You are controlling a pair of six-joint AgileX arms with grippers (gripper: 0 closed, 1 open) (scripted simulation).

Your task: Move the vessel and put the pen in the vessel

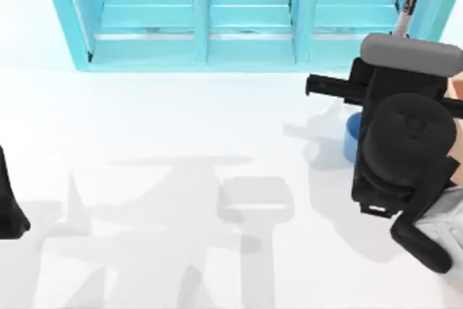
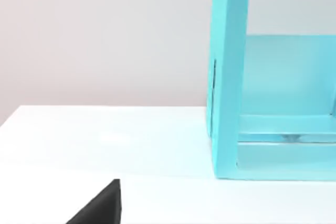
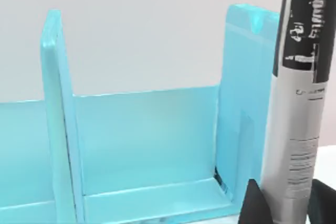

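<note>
The pen [image 1: 407, 6] [image 3: 299, 103], a black marker with a grey printed label, stands upright between my right gripper's [image 3: 287, 208] fingertips [image 3: 254, 205], which are shut on its barrel. In the top view the pen points toward the right end of the turquoise shelf unit [image 1: 246, 12]. The blue vessel [image 1: 352, 135] sits on the table at the right, mostly hidden under my right arm [image 1: 405, 135], with just its left rim peeking out. My left arm [image 1: 11, 208] is parked at the table's left edge.
The turquoise shelf unit [image 2: 228, 77] [image 3: 142, 140] spans the back of the table with open compartments. A tan box [image 1: 456, 88] shows as a sliver at the right edge behind my right arm. White tabletop [image 1: 181, 142] stretches across the middle and left.
</note>
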